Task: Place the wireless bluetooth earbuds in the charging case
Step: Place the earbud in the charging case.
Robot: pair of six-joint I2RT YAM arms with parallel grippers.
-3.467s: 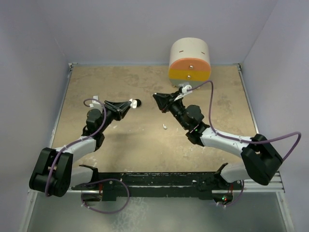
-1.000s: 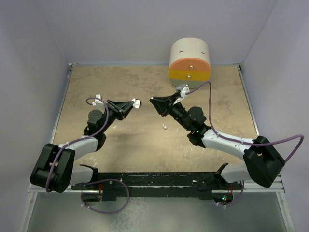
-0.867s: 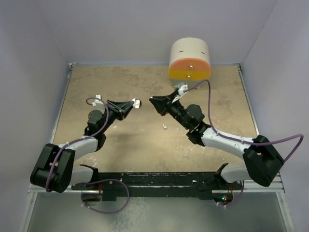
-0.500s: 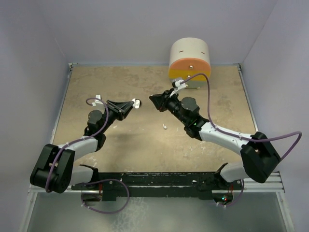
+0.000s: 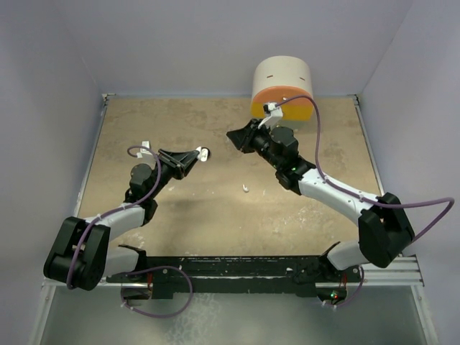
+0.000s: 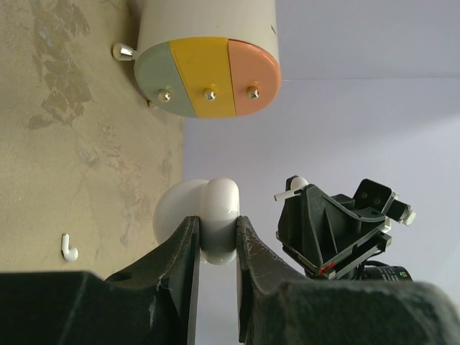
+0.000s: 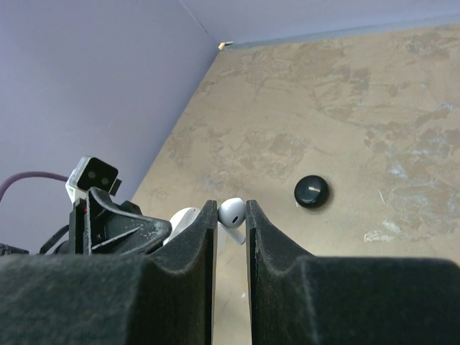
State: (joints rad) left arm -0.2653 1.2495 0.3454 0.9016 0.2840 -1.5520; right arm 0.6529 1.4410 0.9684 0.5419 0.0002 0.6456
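The right gripper (image 7: 230, 217) is closed narrowly on a white earbud (image 7: 231, 211), whose rounded head is pinched between the fingertips. Facing it, near but not touching, the left gripper (image 6: 215, 231) clamps a white charging case (image 6: 218, 208) whose lid (image 6: 175, 212) stands open to one side.

Beneath both lies a tan, mottled tabletop (image 5: 180, 122) with a metal rim, boxed in by plain pale-violet walls (image 5: 180, 43). A cream cylinder (image 5: 282, 86) sits at the back wall with its flat face toward the arms. A second white earbud (image 5: 245, 190) lies on the table between the two arms, nearer their bases.

From overhead the cylinder's face shows mostly orange and yellow. The left wrist view shows three segments (green, yellow and orange, each with a screw). Only the right wrist view plainly shows a black disc (image 7: 312, 192) lying flat on the table beyond the fingers. From above, the held earbud cannot be made out.

The held earbud is glossy white, with a bulbous head and a short stem running down behind the finger. The loose one looks like a tiny hook in the left wrist view.
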